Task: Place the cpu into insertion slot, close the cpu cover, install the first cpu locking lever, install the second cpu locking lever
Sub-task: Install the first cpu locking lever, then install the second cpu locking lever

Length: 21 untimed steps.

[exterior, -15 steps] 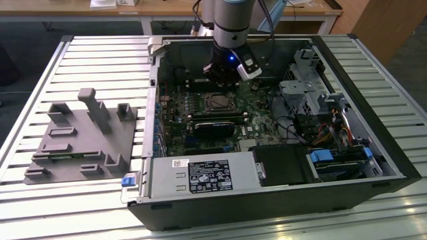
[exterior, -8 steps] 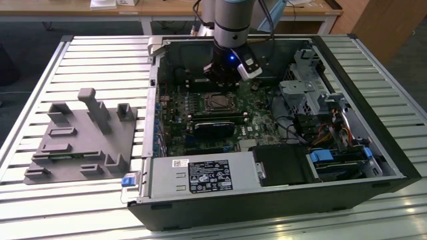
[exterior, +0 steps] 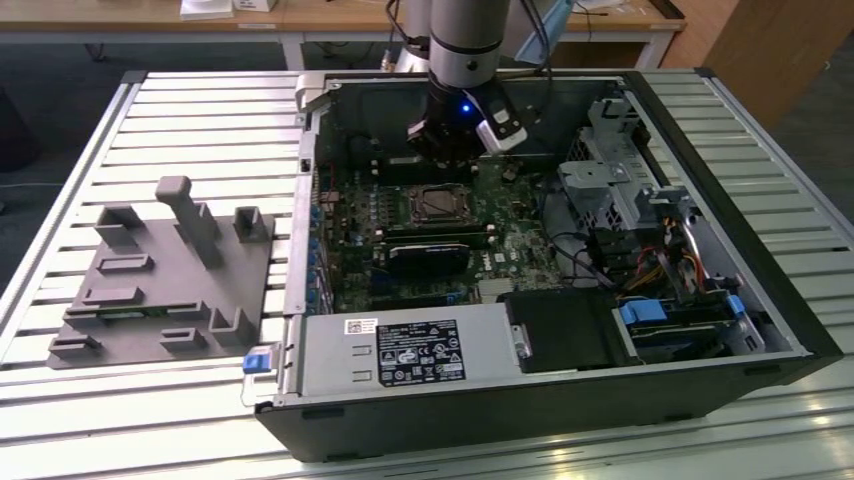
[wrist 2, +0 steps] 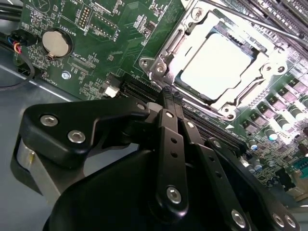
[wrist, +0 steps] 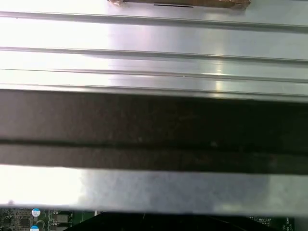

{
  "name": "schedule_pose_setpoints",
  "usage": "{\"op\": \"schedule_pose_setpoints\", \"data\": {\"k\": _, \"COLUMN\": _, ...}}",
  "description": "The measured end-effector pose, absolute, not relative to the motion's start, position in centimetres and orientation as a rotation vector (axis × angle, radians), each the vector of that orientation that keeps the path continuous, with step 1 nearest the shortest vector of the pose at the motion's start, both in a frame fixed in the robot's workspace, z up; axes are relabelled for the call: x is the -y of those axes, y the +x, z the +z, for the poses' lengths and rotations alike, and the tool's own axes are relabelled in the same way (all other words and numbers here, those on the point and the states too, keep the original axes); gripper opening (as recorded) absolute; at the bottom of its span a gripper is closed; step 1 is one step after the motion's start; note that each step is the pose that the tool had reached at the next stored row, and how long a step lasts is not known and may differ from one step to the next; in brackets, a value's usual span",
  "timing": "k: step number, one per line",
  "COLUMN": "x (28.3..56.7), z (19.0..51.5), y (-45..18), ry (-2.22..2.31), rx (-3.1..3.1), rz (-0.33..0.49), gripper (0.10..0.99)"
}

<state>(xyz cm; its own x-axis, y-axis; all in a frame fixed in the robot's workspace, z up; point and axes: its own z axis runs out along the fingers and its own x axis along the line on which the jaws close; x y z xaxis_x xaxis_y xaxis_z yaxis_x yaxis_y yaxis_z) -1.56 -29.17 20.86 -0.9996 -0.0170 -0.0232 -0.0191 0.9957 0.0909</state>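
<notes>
The cpu [wrist 2: 216, 62], a pale silvery square, lies in the insertion slot [exterior: 438, 204] on the green board. The cpu cover [wrist 2: 166, 55], a silver frame, lies flat around it with the chip showing through its window. A thin metal lever rod [wrist 2: 240, 18] runs along one side of the cover. My gripper [wrist 2: 169, 95] hangs above the board just beside the socket's edge, its black fingers [wrist 2: 169, 139] pressed together with nothing between them. In the exterior view the gripper [exterior: 447, 150] hovers over the board just behind the socket.
The open computer case [exterior: 747, 300] lies on a slatted metal table [exterior: 200, 130]. A black card [exterior: 427, 255] sits in front of the socket, and a drive cage with cables [exterior: 607, 190] is at the exterior view's right. A grey fixture [exterior: 160, 270] stands at the left. A coin battery [wrist 2: 55, 42] sits on the board.
</notes>
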Motion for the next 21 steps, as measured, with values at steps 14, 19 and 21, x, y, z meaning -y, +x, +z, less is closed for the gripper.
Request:
{"op": "schedule_pose_setpoints", "data": {"k": 14, "x": 29.45, "z": 20.85, "y": -1.50, "ry": -0.028, "rx": -3.116, "rz": 0.142, "gripper": 0.106}}
{"op": "schedule_pose_setpoints", "data": {"k": 19, "x": 29.62, "z": 20.85, "y": -1.48, "ry": -0.028, "rx": -3.116, "rz": 0.142, "gripper": 0.106}}
{"op": "schedule_pose_setpoints", "data": {"k": 21, "x": 29.67, "z": 20.84, "y": -1.48, "ry": -0.028, "rx": -3.116, "rz": 0.142, "gripper": 0.106}}
